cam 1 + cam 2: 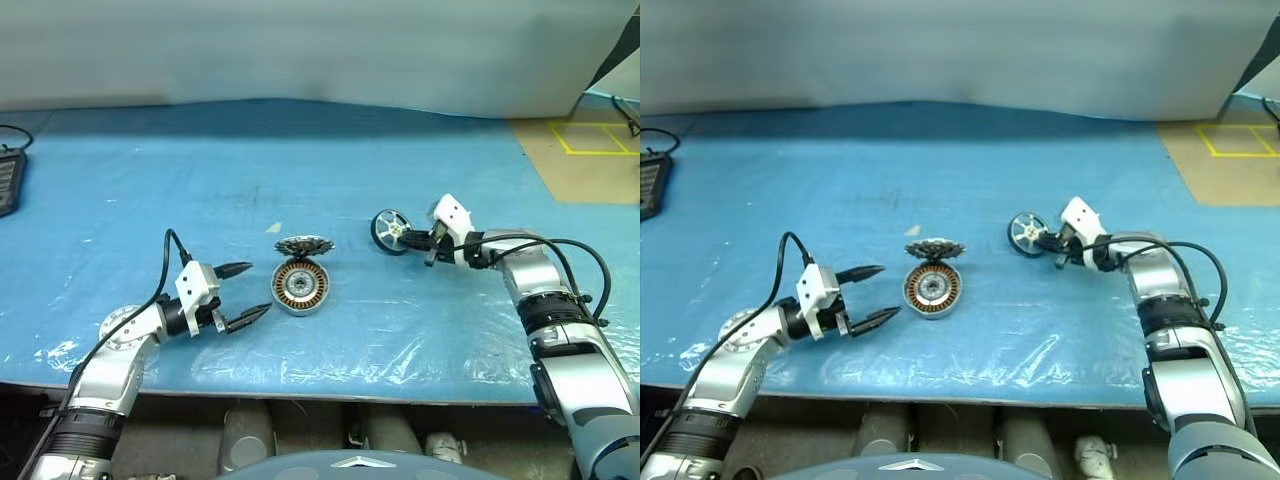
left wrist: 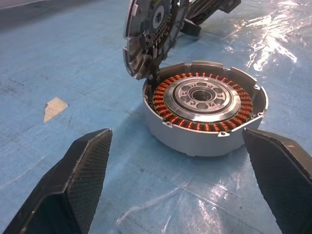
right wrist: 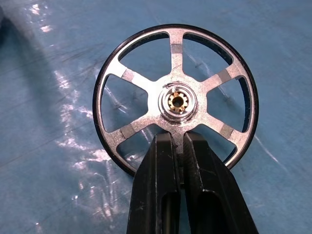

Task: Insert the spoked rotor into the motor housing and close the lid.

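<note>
Right wrist view: one spoked rotor (image 3: 176, 105)

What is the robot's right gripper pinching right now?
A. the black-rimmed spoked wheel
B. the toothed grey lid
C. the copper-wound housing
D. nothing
A: the right gripper is shut on a spoke of the spoked rotor, holding it on edge.

Right fingers (image 1: 413, 240) pinch the spoked rotor (image 1: 390, 232) upright — motor housing (image 1: 300, 286) well apart.
</note>
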